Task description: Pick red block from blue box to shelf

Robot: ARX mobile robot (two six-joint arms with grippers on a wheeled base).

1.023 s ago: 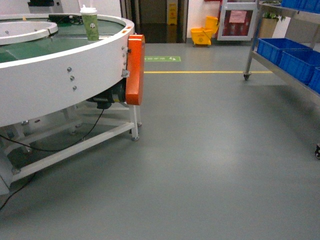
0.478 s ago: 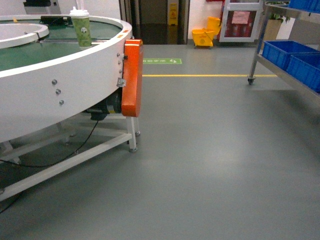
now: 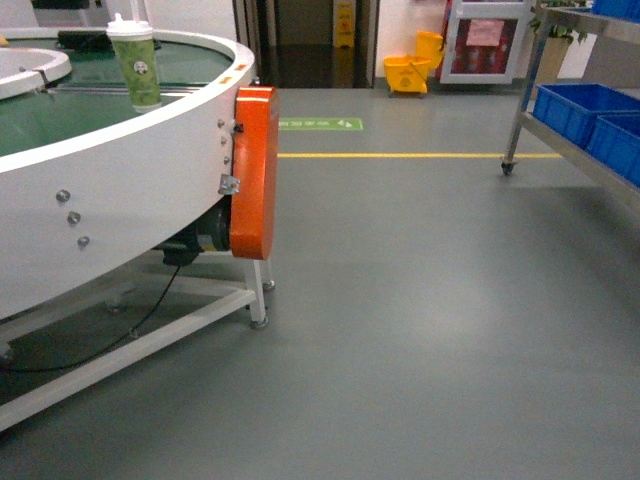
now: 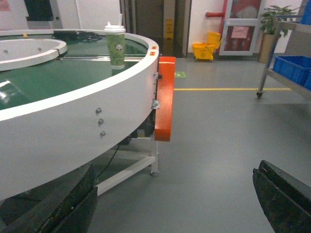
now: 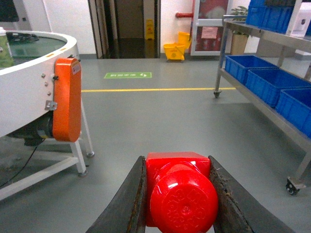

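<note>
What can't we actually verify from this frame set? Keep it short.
- Blue boxes: insides not fully in view, so what they hold is unknown.
- Shelf: cut off by the right edge in every view; its near end is not fully seen.
- Red block: right wrist view only; its lower part runs off the bottom edge.
- Left gripper: only the finger ends show at the bottom corners.
- Both arms: absent from the head view.
- Cup print: too small to read.

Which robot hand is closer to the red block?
The right one. The right end effector is shut on the red block, one finger on each side. The left end effector is open and empty, facing the white conveyor table.
</note>
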